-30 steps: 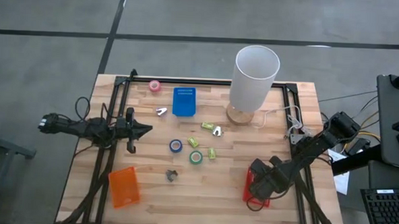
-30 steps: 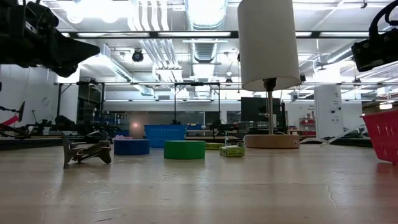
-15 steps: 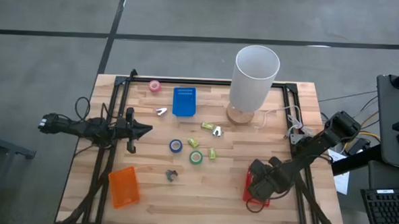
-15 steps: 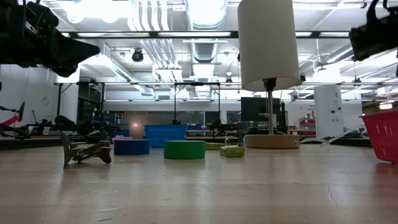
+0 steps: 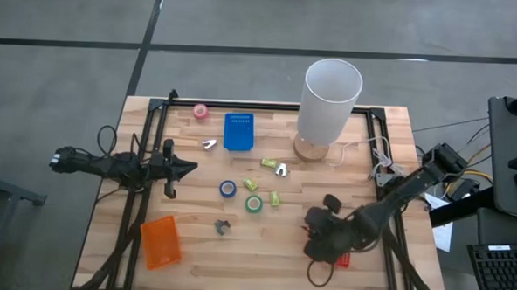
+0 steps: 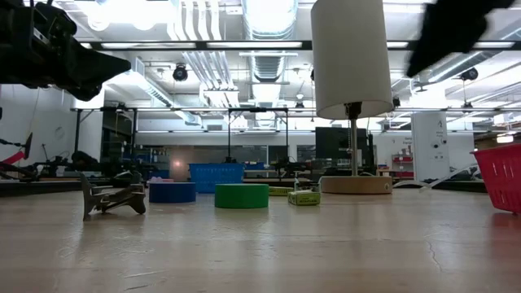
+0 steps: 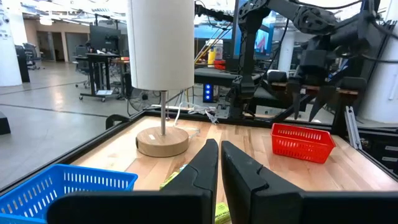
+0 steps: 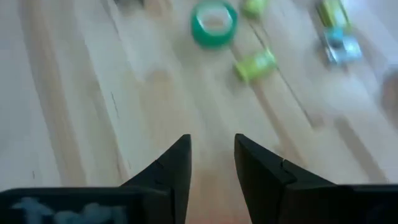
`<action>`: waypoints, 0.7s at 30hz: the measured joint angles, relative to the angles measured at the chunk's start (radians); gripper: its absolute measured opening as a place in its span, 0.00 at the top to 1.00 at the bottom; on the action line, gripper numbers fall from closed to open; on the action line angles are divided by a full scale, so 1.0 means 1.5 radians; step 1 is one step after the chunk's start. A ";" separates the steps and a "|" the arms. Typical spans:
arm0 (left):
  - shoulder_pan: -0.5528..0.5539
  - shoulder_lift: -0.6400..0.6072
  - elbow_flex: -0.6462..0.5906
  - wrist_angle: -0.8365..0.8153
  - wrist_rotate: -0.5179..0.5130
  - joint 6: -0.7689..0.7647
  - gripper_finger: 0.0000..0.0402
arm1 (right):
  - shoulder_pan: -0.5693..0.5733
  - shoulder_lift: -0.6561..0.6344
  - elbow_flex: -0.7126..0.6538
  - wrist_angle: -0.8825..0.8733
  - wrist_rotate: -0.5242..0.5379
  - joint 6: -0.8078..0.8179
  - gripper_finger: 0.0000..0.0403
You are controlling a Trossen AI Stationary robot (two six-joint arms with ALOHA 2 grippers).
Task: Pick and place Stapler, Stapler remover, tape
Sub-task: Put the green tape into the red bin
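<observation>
The green tape (image 5: 254,203) and blue tape (image 5: 228,188) lie flat at mid-table, and the pink tape (image 5: 200,112) lies near the far-left corner. Small yellow-green staplers (image 5: 274,198) lie around the rolls. A dark staple remover (image 5: 223,226) rests nearer the front, and silver ones (image 5: 209,145) lie farther back. My right gripper (image 5: 316,235) hovers open above bare wood, right of the green tape (image 8: 214,23), holding nothing. My left gripper (image 5: 188,167) is shut and empty, raised over the table's left part.
A white-shaded lamp (image 5: 330,100) stands at the far centre-right. A blue basket (image 5: 238,131) sits at the far middle, an orange basket (image 5: 160,241) near-left, and a red basket (image 5: 344,259) near-right, mostly hidden under my right arm. Bare wood lies along the near edge.
My right gripper has swung from above the red basket toward the table's left, ending over bare wood nearer the green tape. None of the objects on the table has moved.
</observation>
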State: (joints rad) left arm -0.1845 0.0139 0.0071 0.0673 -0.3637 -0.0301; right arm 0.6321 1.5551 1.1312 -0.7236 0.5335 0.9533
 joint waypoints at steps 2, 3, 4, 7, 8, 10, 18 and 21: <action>0.000 0.000 0.000 0.000 0.000 0.000 0.94 | -0.026 0.000 -0.014 0.068 0.000 -0.075 0.72; 0.000 0.000 0.000 0.000 0.000 0.000 0.94 | -0.038 0.000 -0.023 0.105 -0.001 -0.115 0.72; 0.000 0.000 0.000 0.000 0.000 0.000 0.94 | -0.051 0.000 -0.032 0.143 -0.005 -0.154 0.71; 0.000 0.000 0.000 0.000 0.000 0.000 0.94 | -0.087 0.000 -0.054 0.229 -0.006 -0.252 0.70; 0.000 0.000 0.000 0.000 0.000 0.000 0.94 | -0.098 0.004 -0.058 0.257 -0.006 -0.280 0.69; 0.000 0.000 0.000 0.000 0.000 0.000 0.94 | -0.117 0.010 -0.064 0.299 -0.007 -0.336 0.66; 0.000 0.002 0.000 0.000 0.000 0.000 0.94 | -0.196 0.103 -0.032 0.403 -0.048 -0.457 0.49; 0.000 0.003 0.000 0.000 0.000 0.000 0.94 | -0.224 0.143 -0.003 0.401 -0.080 -0.480 0.47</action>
State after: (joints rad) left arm -0.1847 0.0183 0.0071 0.0677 -0.3637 -0.0303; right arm 0.2957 1.7689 1.1263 -0.1228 0.4130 0.2334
